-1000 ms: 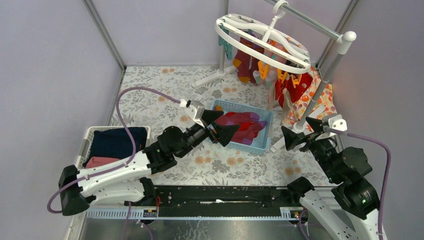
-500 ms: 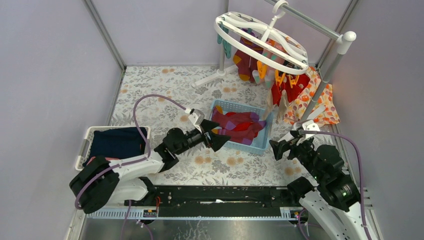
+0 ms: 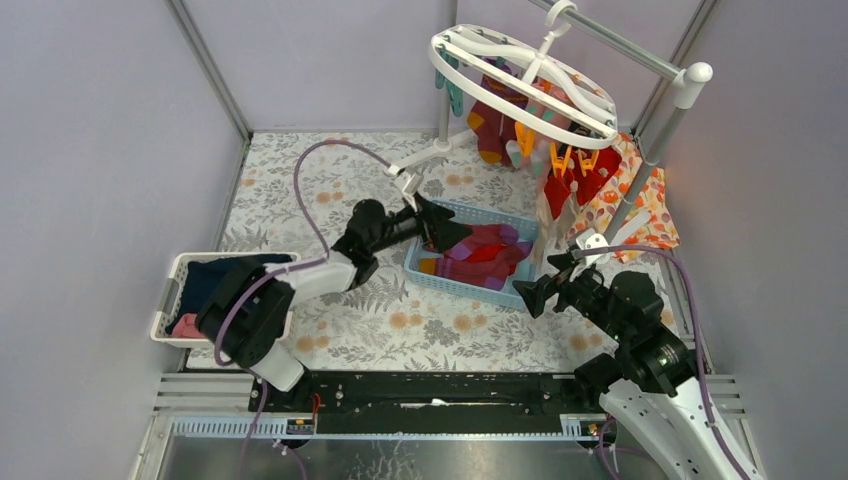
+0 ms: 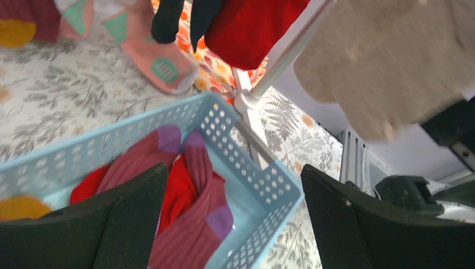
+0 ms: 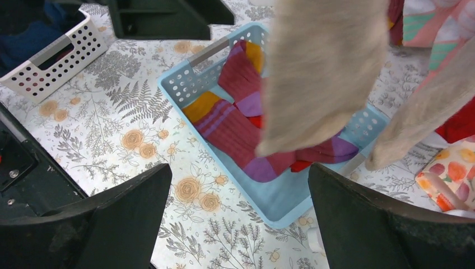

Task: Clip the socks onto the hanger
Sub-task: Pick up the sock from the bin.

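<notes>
Holds left fingers [image 4: 129, 224] wide, empty, above socks [image 4: 185, 213] in the basket [image 4: 255, 179]. Holds right fingers [image 5: 369, 224] wide, empty, before a hanging beige sock [image 5: 319, 73]

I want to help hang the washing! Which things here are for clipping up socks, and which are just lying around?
For the job:
- loose socks in the blue basket
- white hanger
- orange clips
- hanging socks

Just lying about:
- white basket with a dark blue cloth
- flowery orange cloth
</notes>
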